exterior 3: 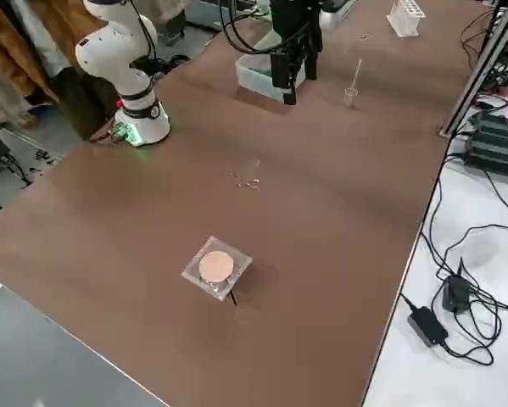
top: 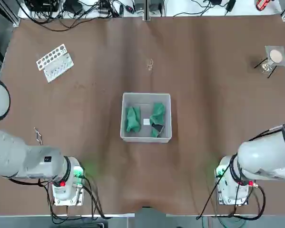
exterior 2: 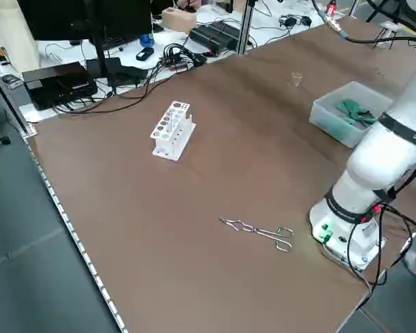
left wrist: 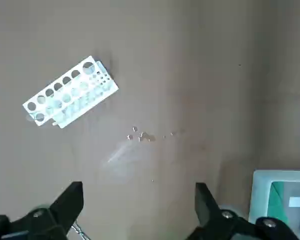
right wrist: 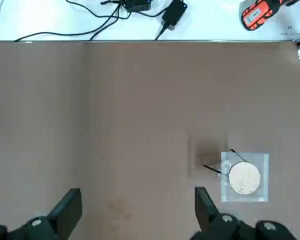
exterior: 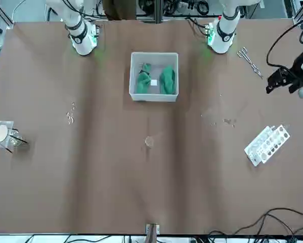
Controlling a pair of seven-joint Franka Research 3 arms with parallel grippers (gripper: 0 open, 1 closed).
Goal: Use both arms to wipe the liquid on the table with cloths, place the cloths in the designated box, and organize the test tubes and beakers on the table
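Left claw (left wrist: 139,210) gapes wide and empty, high over the table's (top: 99,61) left side; right claw (right wrist: 138,212) gapes too, empty, over the right. Both cloths (top: 132,119) (top: 157,118) sit inside the box (top: 146,137)! Rack (top: 55,63) far left, small stand (top: 276,56) far right, droplets (left wrist: 144,136) near the rack.
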